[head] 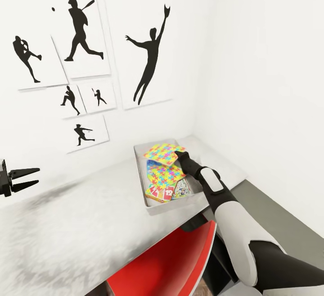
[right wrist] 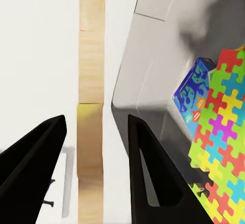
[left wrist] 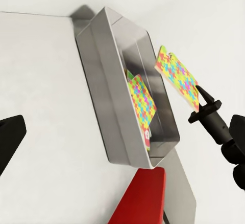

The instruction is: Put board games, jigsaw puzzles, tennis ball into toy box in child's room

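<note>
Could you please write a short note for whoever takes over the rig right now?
Left pincer: open, empty, off to the side above the table.
Right pincer: open, over the far end of the toy box, with a tilted puzzle at its tips.
Done: the other puzzle, a red and yellow game, a white game and a blue game are in the box.
Left: confirm the tilted puzzle settles inside, then check for the tennis ball.
</note>
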Available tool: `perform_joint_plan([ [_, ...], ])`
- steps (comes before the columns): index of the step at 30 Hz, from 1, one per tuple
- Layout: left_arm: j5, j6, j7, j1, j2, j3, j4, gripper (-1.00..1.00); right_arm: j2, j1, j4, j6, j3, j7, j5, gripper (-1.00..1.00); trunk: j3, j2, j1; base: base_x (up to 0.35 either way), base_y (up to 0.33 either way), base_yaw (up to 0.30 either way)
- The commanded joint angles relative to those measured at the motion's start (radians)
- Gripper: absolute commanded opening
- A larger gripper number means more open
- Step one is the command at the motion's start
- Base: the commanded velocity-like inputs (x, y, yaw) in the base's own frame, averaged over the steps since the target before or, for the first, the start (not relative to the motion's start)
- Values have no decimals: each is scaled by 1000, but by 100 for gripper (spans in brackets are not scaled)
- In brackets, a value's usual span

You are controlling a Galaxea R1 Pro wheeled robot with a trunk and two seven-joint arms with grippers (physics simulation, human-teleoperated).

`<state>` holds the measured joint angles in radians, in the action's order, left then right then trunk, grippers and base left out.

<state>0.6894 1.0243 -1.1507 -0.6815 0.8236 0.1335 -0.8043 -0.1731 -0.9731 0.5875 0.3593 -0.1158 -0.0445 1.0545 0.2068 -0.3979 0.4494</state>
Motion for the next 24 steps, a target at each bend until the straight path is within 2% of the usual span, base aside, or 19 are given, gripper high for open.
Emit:
perform_joint_plan([
  [1,0,5,-3,-1,-1,0,0,100,-1,-1,0,7,-10,-2,1,-100,2,-2,1,0,0,0],
  [24,-1,5,-3,-1,-7,0,0,100,-1,-2,-11,7,-5,6,-4,-100,2,-2,1,0,0,0],
])
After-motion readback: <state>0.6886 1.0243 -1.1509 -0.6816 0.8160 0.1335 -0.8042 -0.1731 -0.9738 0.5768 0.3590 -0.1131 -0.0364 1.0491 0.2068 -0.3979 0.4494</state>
